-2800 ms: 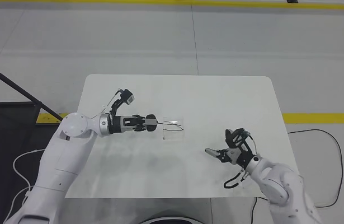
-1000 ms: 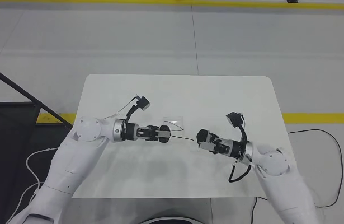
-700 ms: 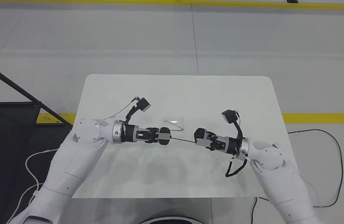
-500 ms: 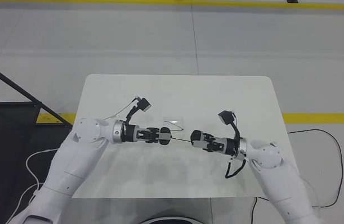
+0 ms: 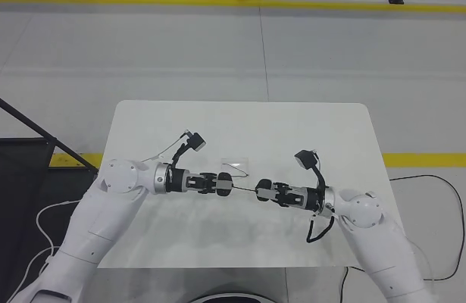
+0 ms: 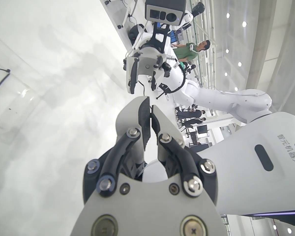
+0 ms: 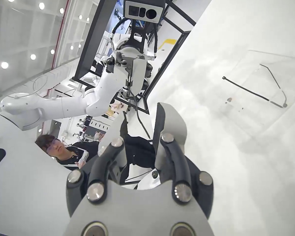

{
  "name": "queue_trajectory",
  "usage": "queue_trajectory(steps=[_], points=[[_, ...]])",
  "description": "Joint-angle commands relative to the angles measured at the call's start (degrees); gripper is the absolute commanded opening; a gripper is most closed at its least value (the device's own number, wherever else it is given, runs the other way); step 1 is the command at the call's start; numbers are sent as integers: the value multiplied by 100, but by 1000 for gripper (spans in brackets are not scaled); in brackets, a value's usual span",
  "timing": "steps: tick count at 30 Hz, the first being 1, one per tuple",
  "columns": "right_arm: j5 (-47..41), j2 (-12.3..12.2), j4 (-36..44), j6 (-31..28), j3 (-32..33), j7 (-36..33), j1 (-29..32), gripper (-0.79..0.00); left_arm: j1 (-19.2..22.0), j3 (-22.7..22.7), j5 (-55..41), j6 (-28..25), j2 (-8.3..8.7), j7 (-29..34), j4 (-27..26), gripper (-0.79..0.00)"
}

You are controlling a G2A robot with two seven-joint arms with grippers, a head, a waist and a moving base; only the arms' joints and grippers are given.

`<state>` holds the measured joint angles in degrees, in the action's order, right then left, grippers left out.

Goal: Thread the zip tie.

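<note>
- Holding the zip tie [image 5: 244, 187] is the part we count as done: the left jaws are clamped on one end of it, and it hangs clear of the tabletop [image 5: 308, 136].
- From the left jaws the strap runs straight across to the right jaws, which face them close by.
- The right jaws stand apart, with the strap's free end at or just inside their gap. We cannot tell whether it touches either one.
- We see no loop in the strap, so we judge the threading itself not yet done. The right jaws have to close on the free end, and the tail has to be bent round and fed through the head.
- Which end carries the head we cannot tell.
- Spare ties [image 7: 247, 90] lie in a clear tray [image 5: 240, 160] just beside the left jaws.
</note>
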<state>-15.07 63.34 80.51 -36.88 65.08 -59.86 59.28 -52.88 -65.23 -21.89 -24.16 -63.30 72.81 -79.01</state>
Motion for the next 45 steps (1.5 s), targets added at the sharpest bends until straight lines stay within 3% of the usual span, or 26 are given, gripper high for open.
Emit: queue_trajectory(steps=[1,11,14,18,25,26,27,40,45], points=[[-7,-4,-1,3,-10,-14,-4,-539,3,6,-4,4,4,-6,-3,-785],[38,-20,19,20,-57,0,-11,-591,29,51,-30,-4,16,-18,15,-785],[31,-23,14,35,-69,25,-20,-643,32,66,-34,-6,19,-29,27,-785],[19,-27,1,46,-86,28,-37,-785,41,84,-51,-18,23,-25,39,-785],[-7,-36,-15,50,-108,32,-53,-785,46,95,-90,-62,30,-74,53,-785],[-26,-36,-14,31,-107,44,-50,-785,37,85,-145,-67,28,-130,55,-453],[-55,-38,-16,9,-101,61,-41,-785,27,71,-221,-79,26,-181,55,0],[-866,19,73,-242,-58,880,224,-785,-376,-60,-1057,-1212,-37,-875,126,0],[-960,33,59,-248,-93,866,207,-785,-420,15,-1043,-1274,-56,-927,109,0]])
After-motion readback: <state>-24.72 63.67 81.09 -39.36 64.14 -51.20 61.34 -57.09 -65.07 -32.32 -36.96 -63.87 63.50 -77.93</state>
